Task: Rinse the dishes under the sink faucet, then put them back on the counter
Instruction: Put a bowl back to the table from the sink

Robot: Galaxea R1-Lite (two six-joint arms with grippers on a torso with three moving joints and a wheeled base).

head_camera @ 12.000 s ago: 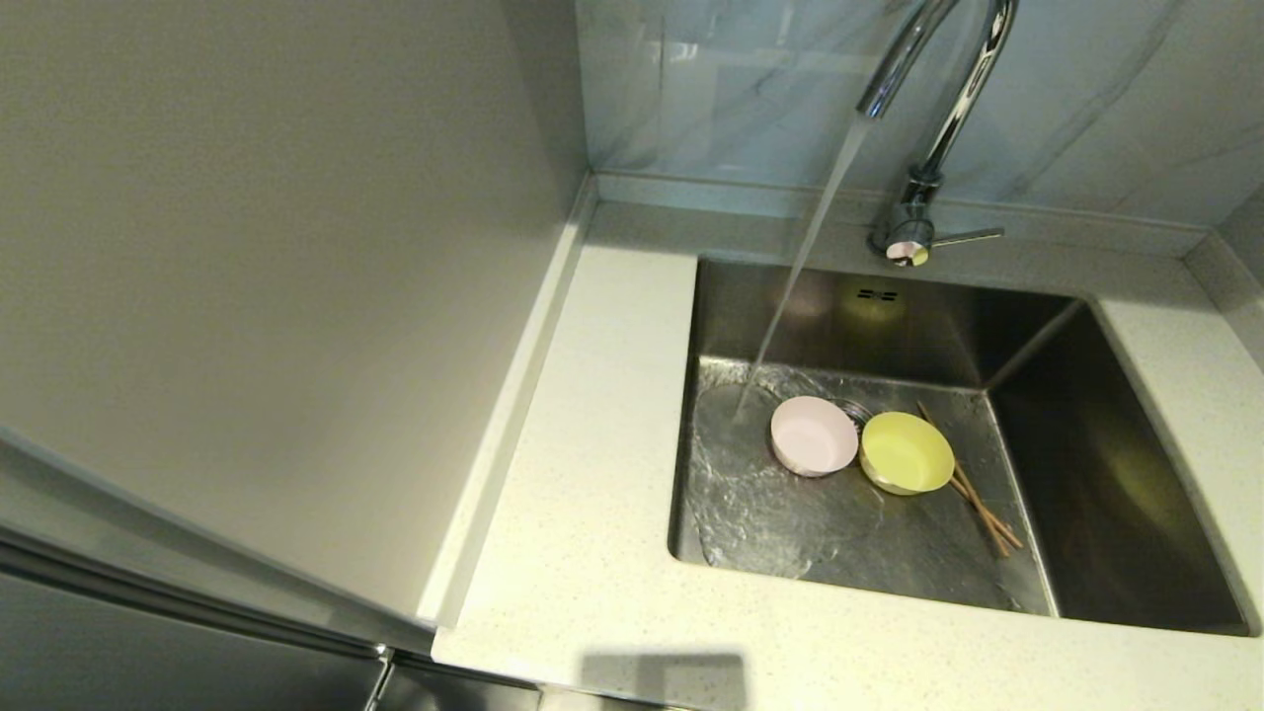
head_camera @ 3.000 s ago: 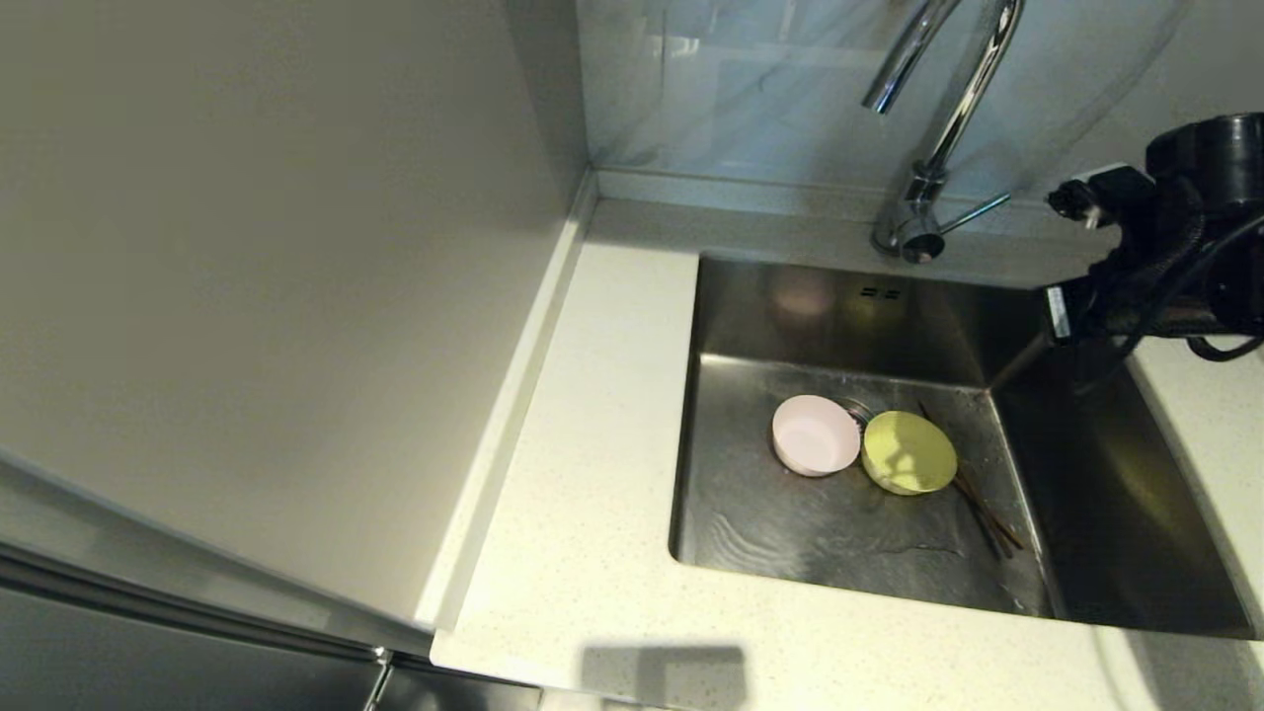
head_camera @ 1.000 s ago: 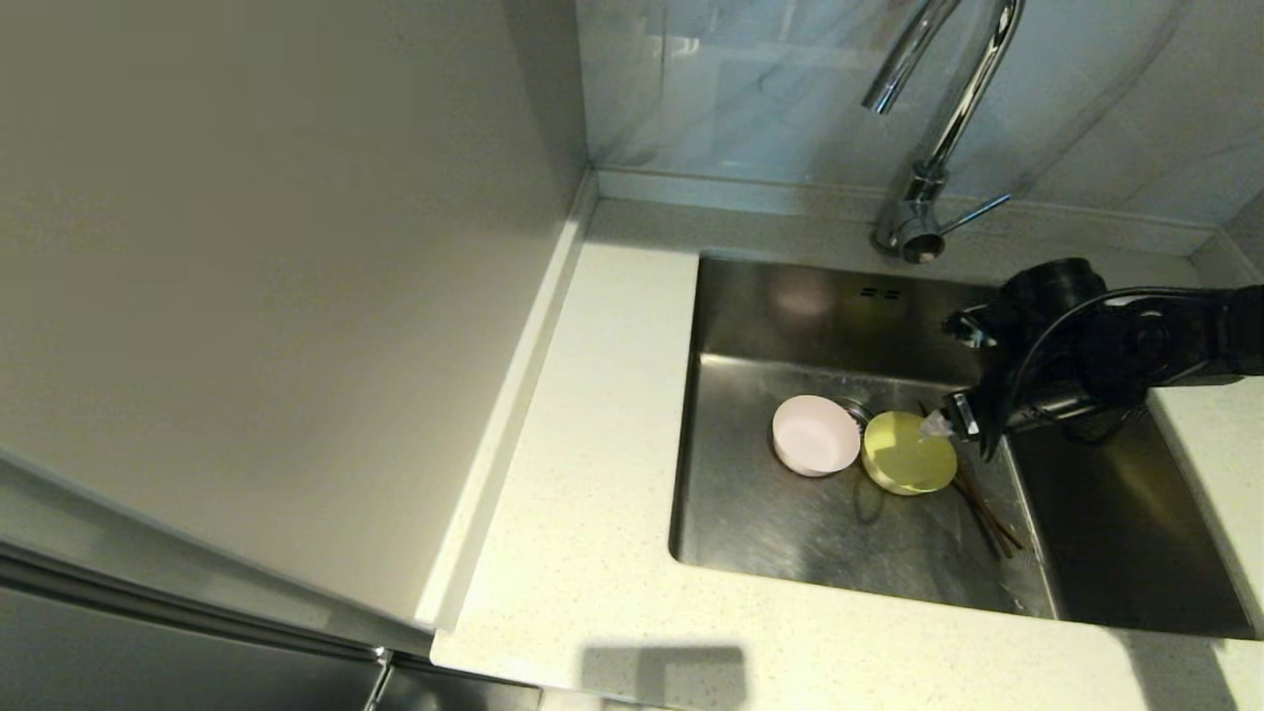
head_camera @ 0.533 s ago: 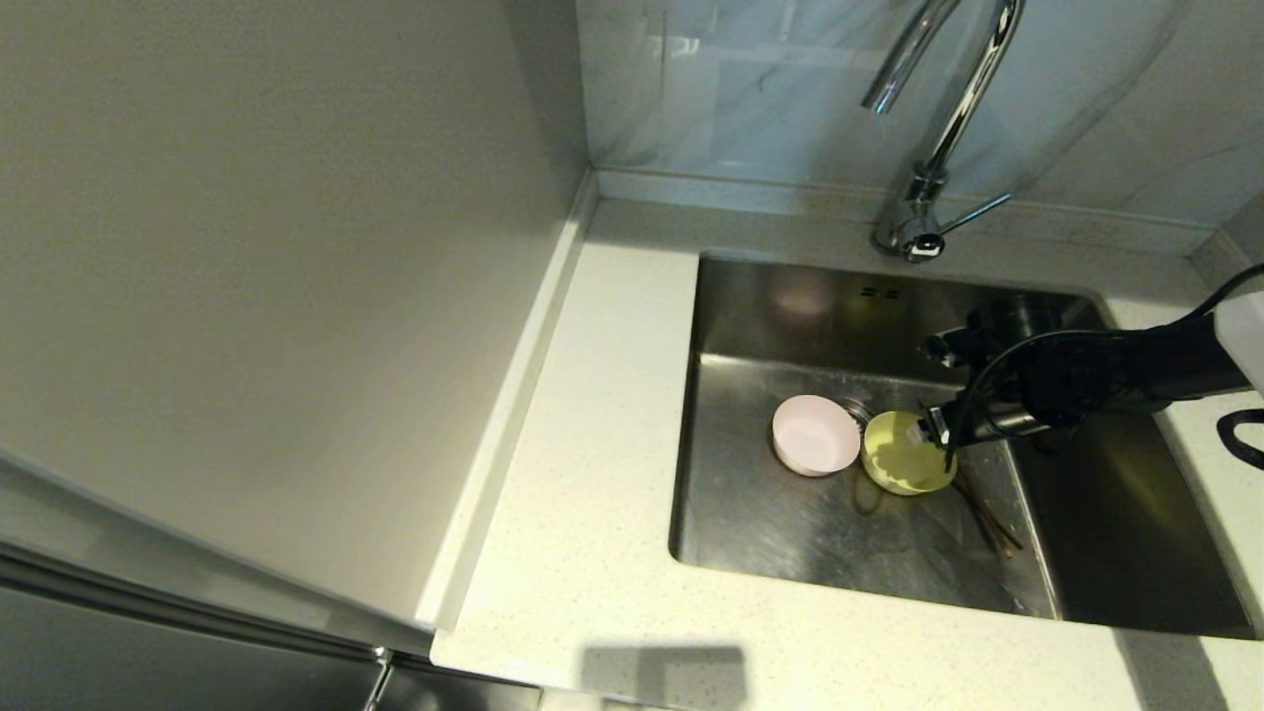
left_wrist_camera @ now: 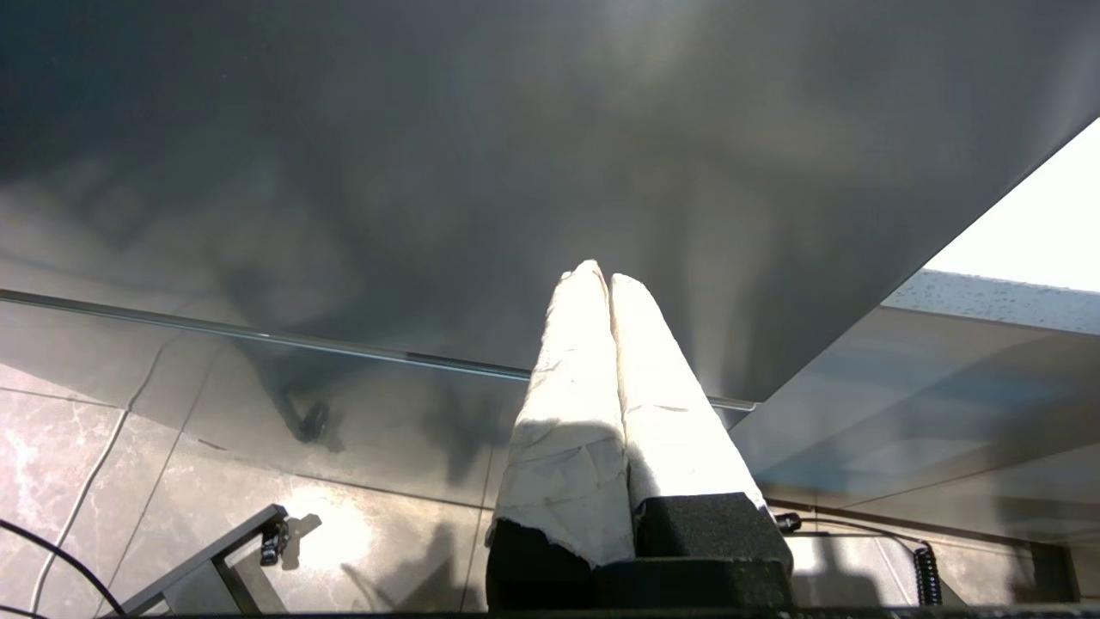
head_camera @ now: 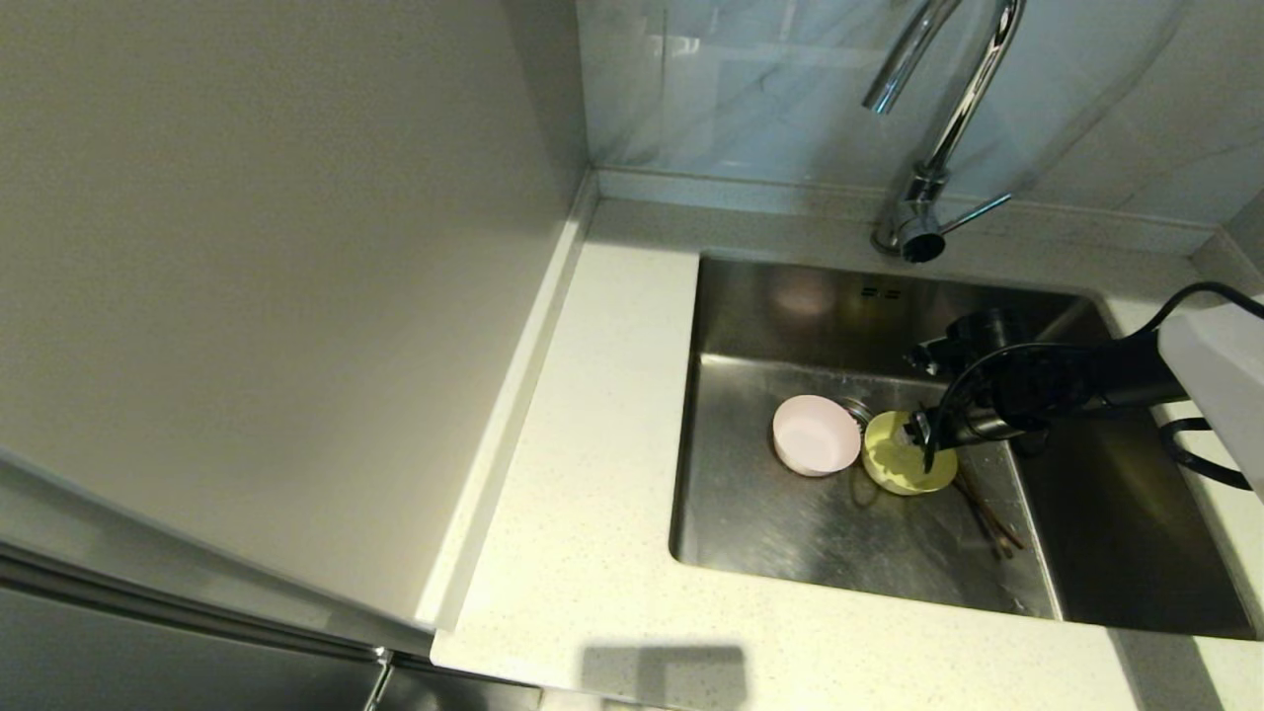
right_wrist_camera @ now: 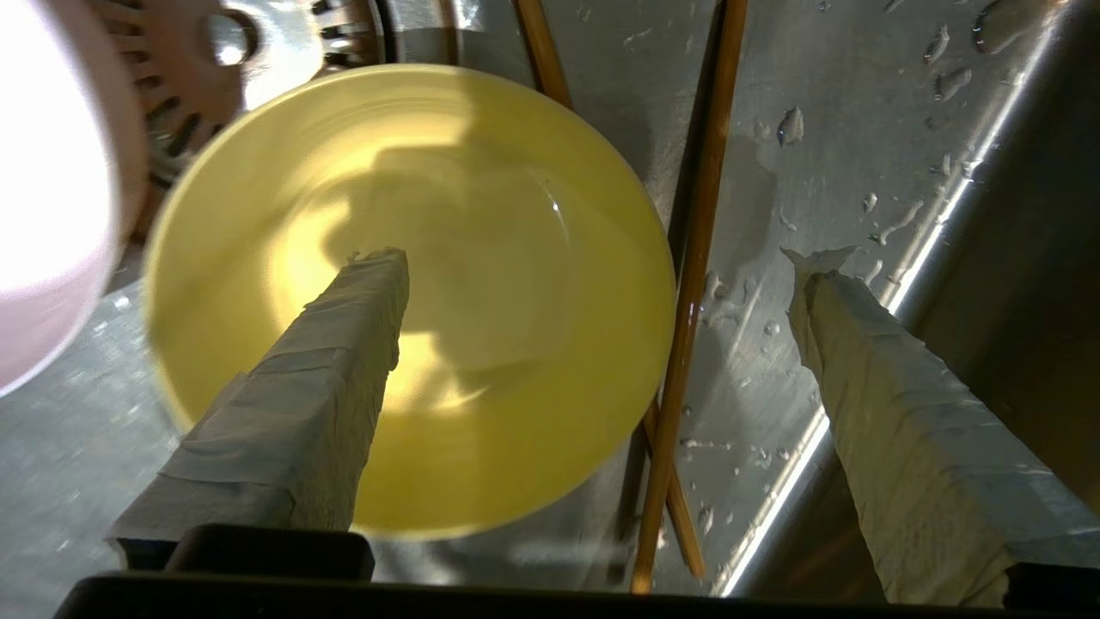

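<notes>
Chopsticks [head_camera: 987,509] partly under yellow bowl [head_camera: 901,466]

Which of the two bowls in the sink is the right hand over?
The yellow bowl: the open right hand has one finger over it. The pink bowl sits beside it, clear of the hand.

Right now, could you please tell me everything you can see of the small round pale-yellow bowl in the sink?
The small round pale-yellow bowl is shallow, smooth and glossy, with a little clear water pooled inside. It sits upright on the wet floor of the square stainless-steel sink, partly over the round strainer drain, close beside the pale-pink bowl. Its far edge lies over the thin brown wooden chopsticks. The open right gripper straddles its rim, one taped finger over the inside, the other outside.
</notes>
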